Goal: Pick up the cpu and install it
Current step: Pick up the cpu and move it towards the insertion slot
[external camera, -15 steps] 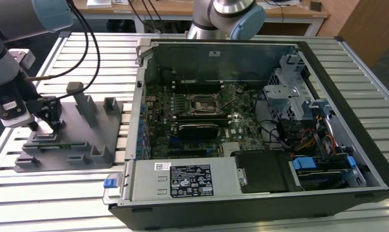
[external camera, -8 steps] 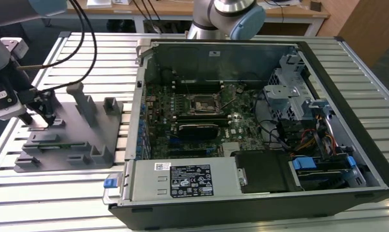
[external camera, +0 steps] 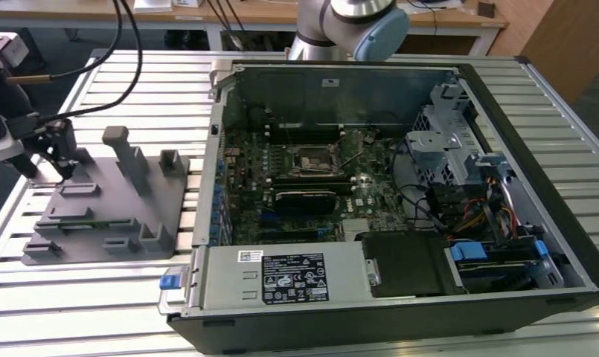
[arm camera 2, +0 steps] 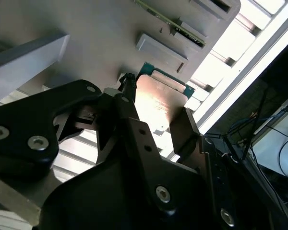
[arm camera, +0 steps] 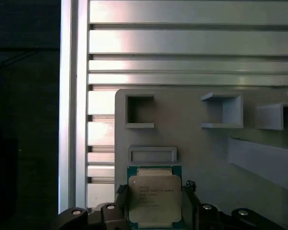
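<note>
Gripper (arm camera: 154,190): black fingers (arm camera: 121,192) clamped on two opposite edges of the cpu (arm camera: 154,203), silver top facing the first wrist camera, green rim showing.
Position: over the grey fixture tray (external camera: 111,223), at its corner toward the exterior view's left; raised posts (external camera: 130,160) stand near, slatted table (external camera: 100,297) lies open around the tray.
Tray recesses (arm camera: 139,111): shallow, open-topped, just beyond the cpu.
Computer case (external camera: 537,297): well apart, lid off; holds the motherboard (external camera: 279,178), its socket (external camera: 310,158) and a grey labelled box (external camera: 279,279).
</note>
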